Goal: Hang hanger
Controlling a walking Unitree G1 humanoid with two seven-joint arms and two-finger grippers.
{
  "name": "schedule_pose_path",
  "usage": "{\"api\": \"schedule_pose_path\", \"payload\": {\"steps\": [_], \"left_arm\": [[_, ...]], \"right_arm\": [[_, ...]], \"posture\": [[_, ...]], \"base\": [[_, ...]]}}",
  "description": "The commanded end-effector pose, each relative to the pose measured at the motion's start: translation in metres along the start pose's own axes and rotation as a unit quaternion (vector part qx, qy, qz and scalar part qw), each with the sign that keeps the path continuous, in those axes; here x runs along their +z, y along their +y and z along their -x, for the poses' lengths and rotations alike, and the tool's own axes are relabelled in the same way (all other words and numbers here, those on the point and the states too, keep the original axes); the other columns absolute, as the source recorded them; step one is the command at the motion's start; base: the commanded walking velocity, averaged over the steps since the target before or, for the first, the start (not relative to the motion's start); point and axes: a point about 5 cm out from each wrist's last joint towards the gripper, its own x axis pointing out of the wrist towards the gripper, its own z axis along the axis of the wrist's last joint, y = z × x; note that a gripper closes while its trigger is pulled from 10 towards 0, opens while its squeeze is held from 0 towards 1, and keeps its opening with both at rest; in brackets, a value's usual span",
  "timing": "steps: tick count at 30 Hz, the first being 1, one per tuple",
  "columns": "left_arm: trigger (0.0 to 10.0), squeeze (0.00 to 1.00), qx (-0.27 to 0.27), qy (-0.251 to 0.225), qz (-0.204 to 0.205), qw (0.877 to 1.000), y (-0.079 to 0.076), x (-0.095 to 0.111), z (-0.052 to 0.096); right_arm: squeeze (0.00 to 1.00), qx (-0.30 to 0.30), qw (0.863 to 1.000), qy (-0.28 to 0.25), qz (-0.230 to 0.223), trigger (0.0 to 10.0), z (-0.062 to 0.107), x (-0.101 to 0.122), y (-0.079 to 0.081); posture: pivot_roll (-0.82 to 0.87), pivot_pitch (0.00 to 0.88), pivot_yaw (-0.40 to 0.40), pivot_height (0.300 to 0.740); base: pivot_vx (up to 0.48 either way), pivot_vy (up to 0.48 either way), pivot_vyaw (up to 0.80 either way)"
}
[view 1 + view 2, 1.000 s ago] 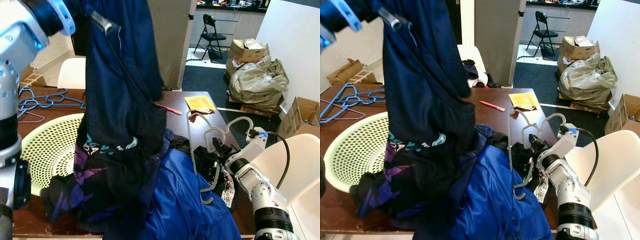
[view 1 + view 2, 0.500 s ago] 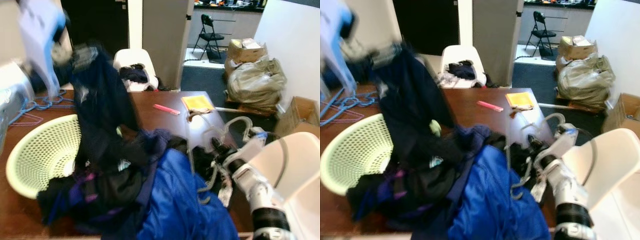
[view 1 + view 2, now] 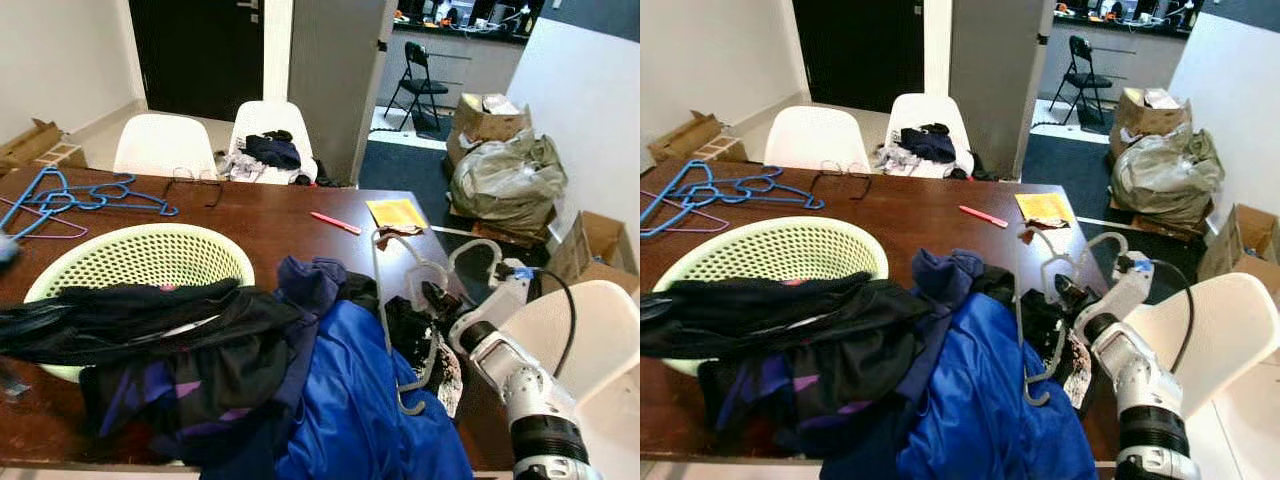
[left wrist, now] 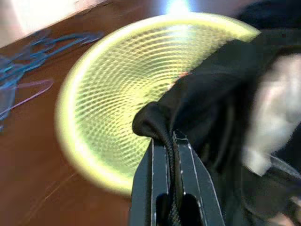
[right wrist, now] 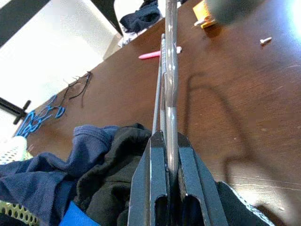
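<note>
A grey hanger [image 3: 382, 300] stands nearly upright over the clothes pile at the table's right end. My right gripper [image 3: 432, 297] is shut on its wire, also seen edge-on in the right wrist view [image 5: 168, 94]. A dark navy and black garment [image 3: 130, 320] lies stretched across the pale green basket [image 3: 200, 235] toward the left edge. In the left wrist view my left gripper [image 4: 171, 141] is shut on a fold of this dark garment [image 4: 211, 89], above the basket [image 4: 103, 94].
A bright blue jacket [image 3: 350, 400] spills over the brown table's [image 3: 300, 230] front edge. Blue hangers [image 3: 80, 195] lie at the far left. A pink pen [image 3: 335, 222] and yellow paper [image 3: 397, 212] lie beyond the pile. White chairs [image 3: 165, 145] stand behind and to the right [image 3: 590, 320].
My left arm has dropped from high at the upper left, and the dark garment it held aloft now lies over the basket. The right gripper and hanger have kept their place.
</note>
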Motion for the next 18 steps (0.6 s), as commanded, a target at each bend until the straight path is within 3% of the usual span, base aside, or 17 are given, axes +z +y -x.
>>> {"api": "schedule_pose_path", "payload": {"steps": [1, 4, 5, 6, 7, 10, 11, 12, 13, 14, 15, 16, 18], "left_arm": [[10.0, 0.0, 0.143, 0.013, -0.012, 0.99, 0.037, 0.0, 0.014], [10.0, 0.0, 0.143, 0.013, -0.012, 0.99, 0.037, 0.0, 0.014], [10.0, 0.0, 0.265, 0.018, 0.001, 0.964, 0.065, -0.003, 0.031], [10.0, 0.0, 0.265, 0.018, 0.001, 0.964, 0.065, -0.003, 0.031], [10.0, 0.0, 0.363, 0.023, 0.031, 0.931, 0.084, -0.013, 0.048], [10.0, 0.0, 0.363, 0.023, 0.031, 0.931, 0.084, -0.013, 0.048], [10.0, 0.0, 0.416, 0.025, 0.081, 0.905, 0.088, -0.028, 0.055], [10.0, 0.0, 0.416, 0.025, 0.081, 0.905, 0.088, -0.028, 0.055], [10.0, 0.0, 0.419, 0.015, 0.164, 0.893, 0.073, -0.052, 0.045], [10.0, 0.0, 0.419, 0.015, 0.164, 0.893, 0.073, -0.052, 0.045], [10.0, 0.0, 0.396, 0.007, 0.236, 0.887, 0.051, -0.07, 0.027], [10.0, 0.0, 0.396, 0.007, 0.236, 0.887, 0.051, -0.07, 0.027], [10.0, 0.0, 0.356, -0.003, 0.326, 0.876, 0.015, -0.088, -0.001]], "right_arm": [[0.0, -0.009, 1.0, 0.014, -0.011, 10.0, 0.002, -0.005, -0.006], [0.0, -0.009, 1.0, 0.014, -0.011, 10.0, 0.002, -0.005, -0.006], [0.0, -0.008, 1.0, 0.014, -0.013, 10.0, 0.002, -0.004, -0.006], [0.0, -0.008, 1.0, 0.014, -0.013, 10.0, 0.002, -0.004, -0.006], [0.0, -0.006, 1.0, 0.014, -0.015, 10.0, 0.002, -0.003, -0.005], [0.0, -0.006, 1.0, 0.014, -0.015, 10.0, 0.002, -0.003, -0.005], [0.0, -0.005, 1.0, 0.014, -0.016, 10.0, 0.002, -0.002, -0.005], [0.0, -0.005, 1.0, 0.014, -0.016, 10.0, 0.002, -0.002, -0.005], [0.0, -0.004, 1.0, 0.014, -0.017, 10.0, 0.002, -0.001, -0.005], [0.0, -0.004, 1.0, 0.014, -0.017, 10.0, 0.002, -0.001, -0.005], [0.0, -0.003, 1.0, 0.014, -0.016, 10.0, 0.002, 0.0, -0.005], [0.0, -0.003, 1.0, 0.014, -0.016, 10.0, 0.002, 0.0, -0.005], [0.0, -0.003, 1.0, 0.015, -0.015, 10.0, 0.002, 0.001, -0.004]], "posture": [[0.16, 0.0, -0.116, 0.74], [0.16, 0.0, -0.116, 0.74], [0.16, 0.0, -0.116, 0.74], [0.16, 0.0, -0.116, 0.74], [0.16, 0.0, -0.116, 0.74], [0.16, 0.0, -0.116, 0.74], [0.16, 0.0, -0.117, 0.74], [0.16, 0.0, -0.117, 0.74], [0.16, 0.0, -0.122, 0.74], [0.16, 0.0, -0.122, 0.74], [0.16, 0.0, -0.122, 0.74], [0.16, 0.0, -0.122, 0.74], [0.15, 0.0, -0.127, 0.74]], "base": [[0.0, 0.0, 0.0], [0.0, 0.0, 0.0], [0.0, 0.0, 0.0], [0.0, 0.0, 0.0], [0.0, 0.0, 0.0], [0.0, 0.0, 0.0], [0.0, 0.0, 0.0], [0.0, 0.0, 0.0], [0.0, 0.0, 0.0], [0.0, 0.0, 0.0], [0.0, 0.0, 0.0], [0.0, 0.0, 0.0], [0.0, 0.0, 0.0]]}}
